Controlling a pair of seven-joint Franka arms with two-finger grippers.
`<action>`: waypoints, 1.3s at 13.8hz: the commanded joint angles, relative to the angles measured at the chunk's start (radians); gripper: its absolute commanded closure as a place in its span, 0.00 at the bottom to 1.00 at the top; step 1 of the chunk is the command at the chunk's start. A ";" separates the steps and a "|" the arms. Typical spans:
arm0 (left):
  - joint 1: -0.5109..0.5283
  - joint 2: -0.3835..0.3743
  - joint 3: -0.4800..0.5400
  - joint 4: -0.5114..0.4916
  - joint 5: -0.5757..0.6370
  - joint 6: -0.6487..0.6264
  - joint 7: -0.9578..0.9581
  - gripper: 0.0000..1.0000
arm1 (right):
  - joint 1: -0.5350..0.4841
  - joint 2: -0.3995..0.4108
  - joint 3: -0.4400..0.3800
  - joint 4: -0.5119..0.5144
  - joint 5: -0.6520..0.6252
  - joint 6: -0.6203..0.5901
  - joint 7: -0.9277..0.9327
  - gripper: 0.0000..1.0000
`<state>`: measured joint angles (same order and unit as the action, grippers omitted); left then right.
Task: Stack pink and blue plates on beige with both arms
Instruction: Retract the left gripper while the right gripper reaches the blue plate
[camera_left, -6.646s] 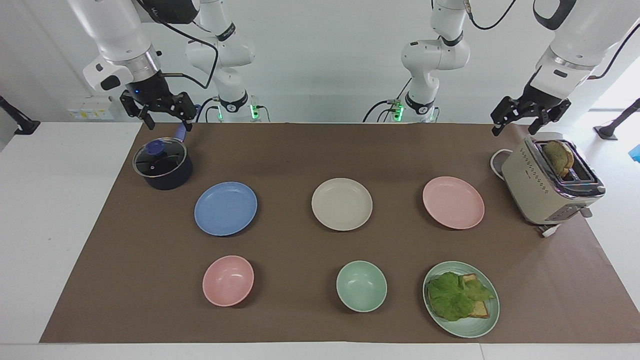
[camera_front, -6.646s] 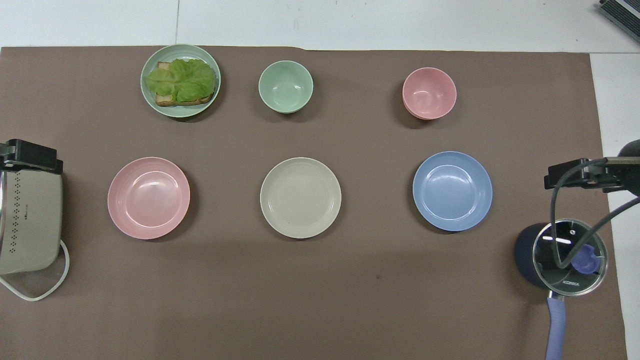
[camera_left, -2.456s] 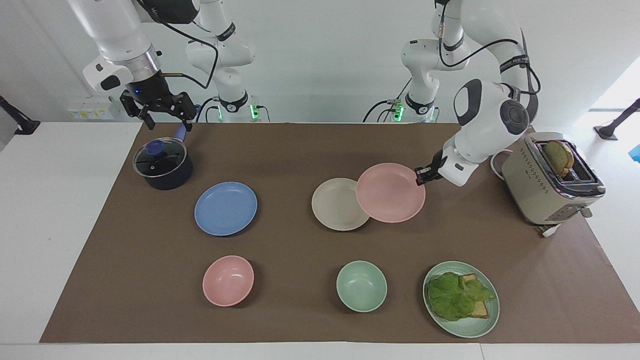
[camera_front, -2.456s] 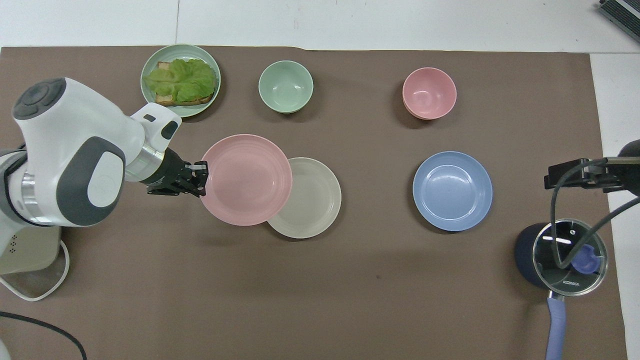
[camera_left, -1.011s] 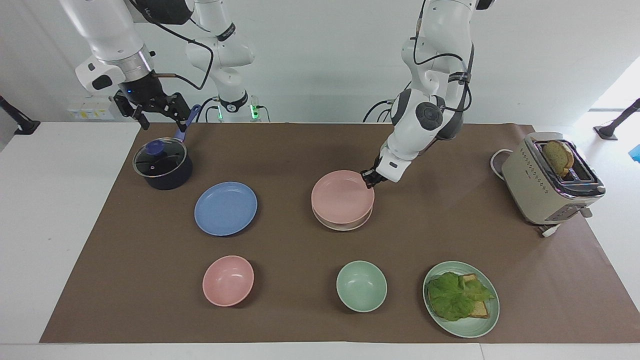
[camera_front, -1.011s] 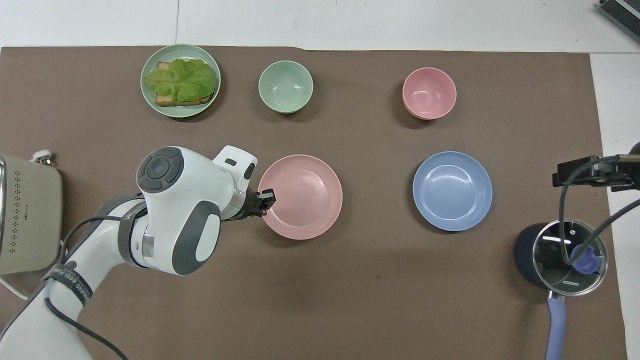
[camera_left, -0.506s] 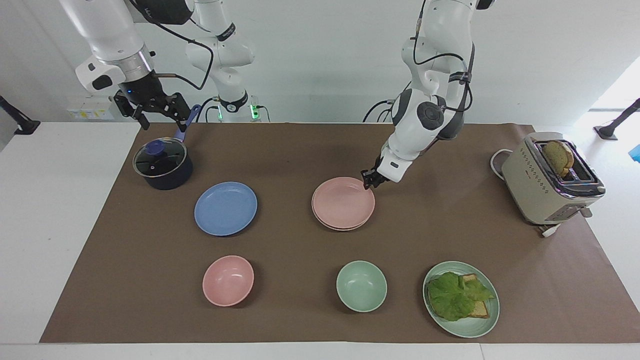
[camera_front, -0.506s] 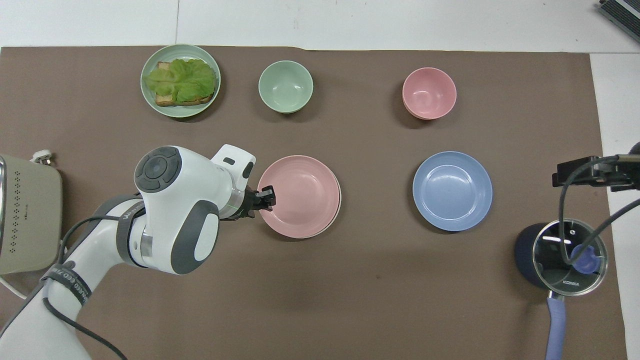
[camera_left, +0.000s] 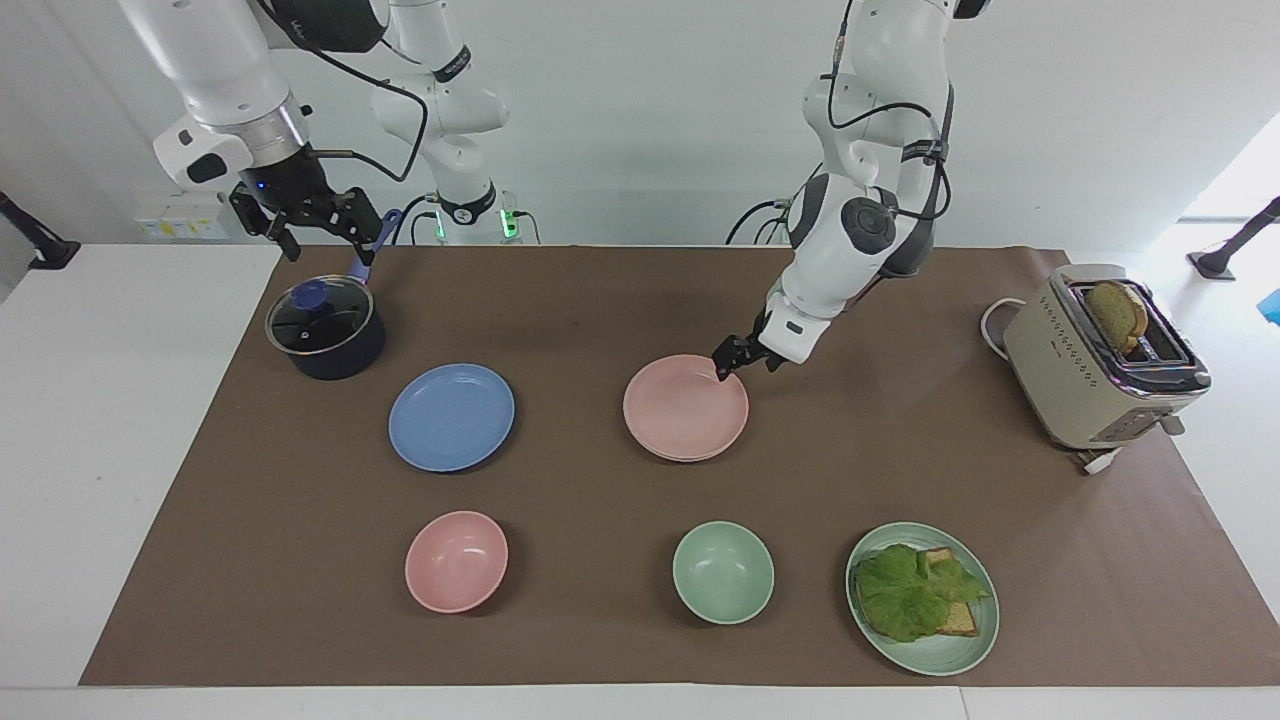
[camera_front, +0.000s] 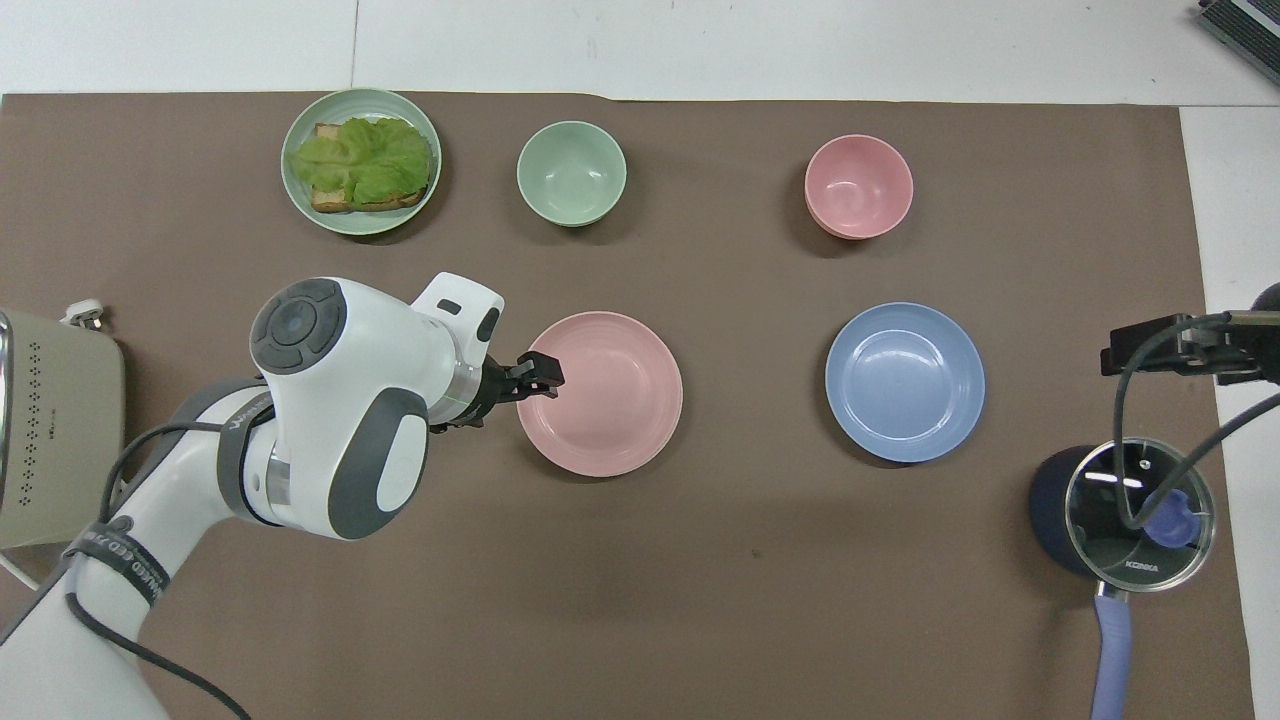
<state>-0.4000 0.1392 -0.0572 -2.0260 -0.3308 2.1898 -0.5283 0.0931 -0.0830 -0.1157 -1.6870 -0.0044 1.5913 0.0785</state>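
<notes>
The pink plate (camera_left: 685, 405) (camera_front: 612, 400) lies flat on the beige plate (camera_left: 692, 459) in the middle of the mat; hardly anything of the beige one shows under it. My left gripper (camera_left: 742, 360) (camera_front: 543, 378) hovers open just over the pink plate's rim, on the side toward the left arm's end, holding nothing. The blue plate (camera_left: 451, 416) (camera_front: 905, 382) lies alone beside the stack, toward the right arm's end. My right gripper (camera_left: 322, 238) (camera_front: 1135, 345) waits open in the air over the pot.
A dark lidded pot (camera_left: 325, 328) stands near the right arm. A beige toaster (camera_left: 1095, 365) with bread sits at the left arm's end. Farther from the robots lie a pink bowl (camera_left: 456, 561), a green bowl (camera_left: 722, 572) and a green plate (camera_left: 962, 652) with lettuce and toast.
The left gripper brought the pink plate over the beige one, set it down and opened. It has lifted slightly off the rim. The right arm has barely moved.
</notes>
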 joint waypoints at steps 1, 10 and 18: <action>0.088 -0.030 0.007 0.079 0.050 -0.157 0.095 0.00 | -0.013 -0.021 0.002 -0.091 0.015 0.088 -0.023 0.00; 0.409 -0.128 0.011 0.286 0.245 -0.494 0.431 0.00 | -0.053 0.136 0.002 -0.226 0.017 0.386 -0.101 0.00; 0.420 -0.164 -0.007 0.454 0.346 -0.711 0.508 0.00 | -0.075 0.302 0.004 -0.398 0.164 0.709 -0.204 0.00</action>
<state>0.0304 -0.0111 -0.0634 -1.5932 -0.0091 1.5151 -0.0373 0.0325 0.2006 -0.1165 -2.0484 0.1082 2.2514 -0.0832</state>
